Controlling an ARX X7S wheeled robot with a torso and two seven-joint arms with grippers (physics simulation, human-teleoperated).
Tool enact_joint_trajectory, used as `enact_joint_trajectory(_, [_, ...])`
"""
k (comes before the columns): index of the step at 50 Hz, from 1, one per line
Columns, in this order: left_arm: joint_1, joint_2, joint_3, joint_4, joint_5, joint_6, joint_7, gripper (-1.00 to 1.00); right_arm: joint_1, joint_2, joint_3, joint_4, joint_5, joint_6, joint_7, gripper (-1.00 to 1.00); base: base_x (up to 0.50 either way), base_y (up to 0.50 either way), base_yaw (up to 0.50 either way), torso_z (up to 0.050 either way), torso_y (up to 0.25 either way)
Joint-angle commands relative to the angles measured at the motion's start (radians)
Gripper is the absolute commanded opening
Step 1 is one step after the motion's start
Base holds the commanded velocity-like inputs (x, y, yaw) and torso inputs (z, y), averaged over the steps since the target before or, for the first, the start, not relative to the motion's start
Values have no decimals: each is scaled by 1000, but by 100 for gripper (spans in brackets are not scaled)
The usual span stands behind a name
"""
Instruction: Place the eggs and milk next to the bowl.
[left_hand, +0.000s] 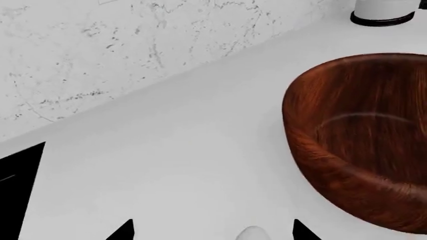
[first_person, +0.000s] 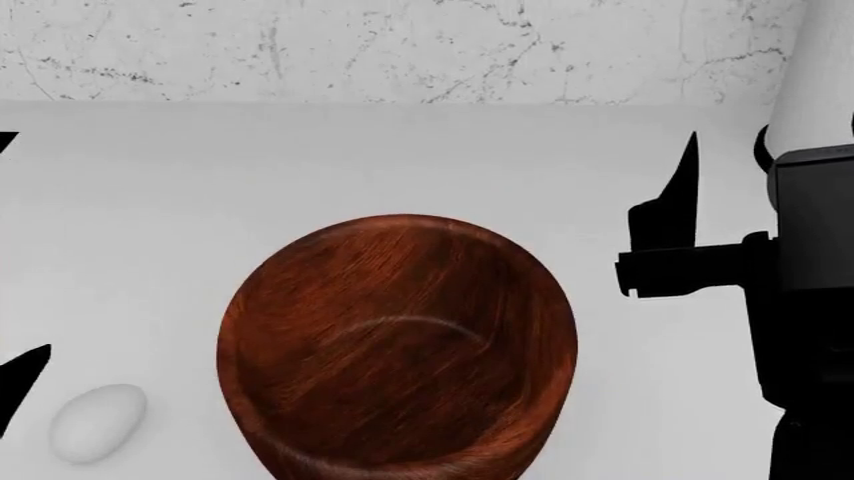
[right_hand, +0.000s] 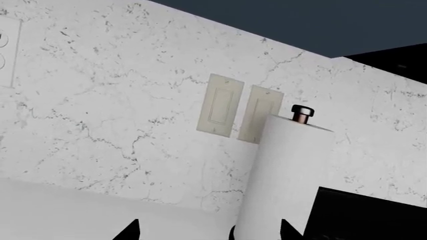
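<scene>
One white egg (first_person: 98, 422) beside bowl (first_person: 398, 345), milk unseen; both grippers' closure unclear

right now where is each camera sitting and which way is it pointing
Head: on the robot's head, looking down at the bowl and white egg on the counter; the right arm shows.
Left wrist: near the left gripper, facing bowl, egg and wall; fingertips show.
Right wrist: near the right gripper, facing the wall switches and white cylinder.
Head and left wrist share bowl and egg.
</scene>
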Motion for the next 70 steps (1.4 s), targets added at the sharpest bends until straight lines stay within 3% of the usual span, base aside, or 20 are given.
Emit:
enact_joint_trajectory(1, [53,-68,-16,34,-53,3,59,100,0,1,-1,-2,3,2,2,100,0,0,0,0,0])
enact_joint_trajectory(14, [107,-106,-15,42,-54,49,98,100,5,1,-6,-6,6,11,5,100,0,0,0,0,0])
enact_joint_trajectory(21, [153,-113,54,16,24,121,129,100,1,0,-7,-1,6,4,6,100,0,0,0,0,0])
enact_joint_trajectory(28, [153,-102,128,-23,82,176,155,100,-3,0,-6,-2,8,4,8,100,0,0,0,0,0])
enact_joint_trajectory(70, [159,-60,307,-128,216,281,176,100,-13,5,-4,0,15,-1,15,100,0,0,0,0,0])
